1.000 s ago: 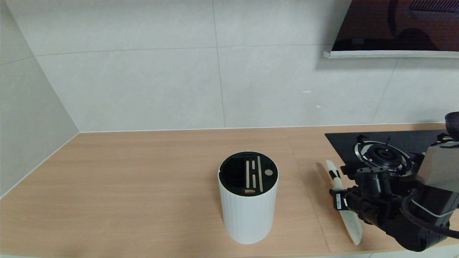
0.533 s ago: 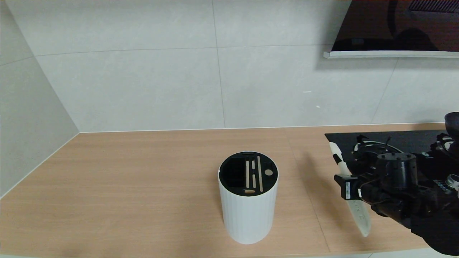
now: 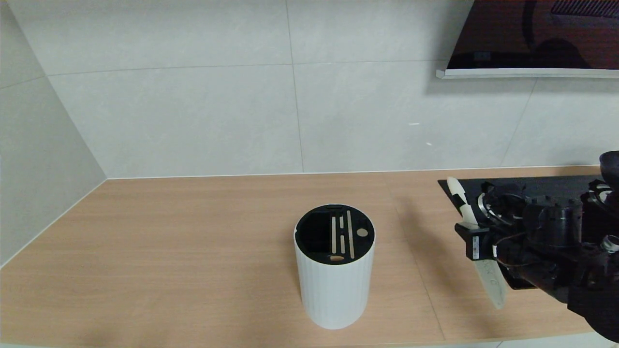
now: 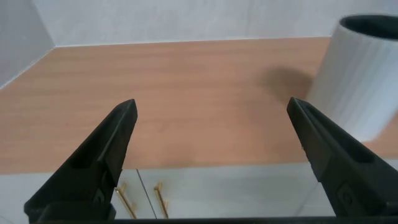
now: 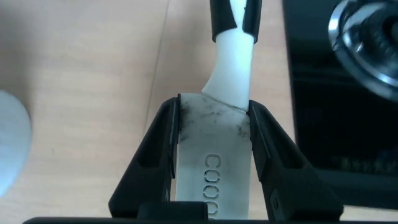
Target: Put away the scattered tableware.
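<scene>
The white knife has been lifted above the surface near its right edge, pinched by the blade between the fingers of the right gripper, and the narrow slots of the holder could be missed if it tilts.

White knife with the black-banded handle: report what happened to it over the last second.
The right gripper, shut on the blade of the white knife, lifted it off the wooden counter, up and slightly to the robot's right. The white ribbed cylindrical holder with the slotted black top stayed put.
</scene>
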Controlling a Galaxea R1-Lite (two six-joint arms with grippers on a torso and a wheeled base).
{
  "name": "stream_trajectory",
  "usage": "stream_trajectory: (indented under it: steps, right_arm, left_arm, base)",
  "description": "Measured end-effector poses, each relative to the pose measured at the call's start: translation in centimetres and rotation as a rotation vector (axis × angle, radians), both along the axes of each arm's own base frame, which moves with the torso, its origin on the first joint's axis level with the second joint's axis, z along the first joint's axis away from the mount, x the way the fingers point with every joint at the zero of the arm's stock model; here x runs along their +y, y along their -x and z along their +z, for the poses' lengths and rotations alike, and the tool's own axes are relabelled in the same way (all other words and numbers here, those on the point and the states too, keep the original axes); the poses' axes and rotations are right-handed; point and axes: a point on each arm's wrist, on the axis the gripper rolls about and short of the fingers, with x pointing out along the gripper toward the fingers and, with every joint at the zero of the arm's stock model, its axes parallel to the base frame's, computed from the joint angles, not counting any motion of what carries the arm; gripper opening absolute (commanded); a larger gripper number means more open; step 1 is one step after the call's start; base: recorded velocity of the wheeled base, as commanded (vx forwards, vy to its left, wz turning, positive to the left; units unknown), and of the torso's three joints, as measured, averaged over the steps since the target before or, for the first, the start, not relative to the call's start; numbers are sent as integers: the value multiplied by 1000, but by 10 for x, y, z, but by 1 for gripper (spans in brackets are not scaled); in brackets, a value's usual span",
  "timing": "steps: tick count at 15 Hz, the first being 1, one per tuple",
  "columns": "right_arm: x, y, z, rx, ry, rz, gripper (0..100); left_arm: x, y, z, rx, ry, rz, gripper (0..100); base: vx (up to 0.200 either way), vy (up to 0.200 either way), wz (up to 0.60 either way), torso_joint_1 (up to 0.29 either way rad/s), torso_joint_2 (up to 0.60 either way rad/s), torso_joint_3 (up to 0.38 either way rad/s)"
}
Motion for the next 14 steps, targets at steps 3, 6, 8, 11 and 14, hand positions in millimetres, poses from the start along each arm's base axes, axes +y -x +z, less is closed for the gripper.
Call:
stream_trajectory:
  steps: [3, 6, 8, 11, 14]
  right_arm:
    - [7, -14, 19, -32, -4, 11, 0]
    - [20, -31, 52, -71, -16, 34, 0]
    - [31, -35, 77, -121, -35, 67, 0]
    - [54, -30, 105, -195, -68, 137, 0]
    - [73, -16, 115, -210, -83, 203, 0]
  left_arm:
    - [-4, -4, 26, 59, -3, -174, 100]
    - [-7, -25, 66, 145, 13, -312, 100]
    - [-8, -49, 95, 192, 23, -361, 100]
    - [-18, -101, 132, 227, 45, -486, 100]
    - [-41, -147, 147, 220, 63, -608, 100]
  base:
    - [0, 0, 0, 0, 0, 0]
    - [0, 0, 0, 0, 0, 0]
    - [0, 0, 0, 0, 0, 0]
    - [0, 0, 0, 0, 0, 0]
    - [0, 0, 0, 0, 0, 0]
